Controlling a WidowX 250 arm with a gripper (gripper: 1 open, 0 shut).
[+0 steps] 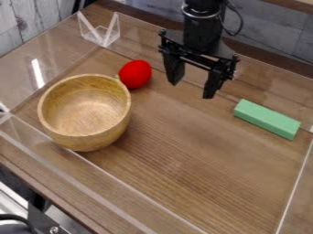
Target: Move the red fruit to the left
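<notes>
The pincer (193,83) stands wide and holds nothing; the red fruit (134,74) sits beside it, toward the bowl (84,111); this looks like the retreat (judging by pose); next, keep backing away from the fruit.

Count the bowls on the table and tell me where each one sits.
1. The bowl sits at the picture's left, just below the red fruit. Another could be hidden behind the arm.
</notes>
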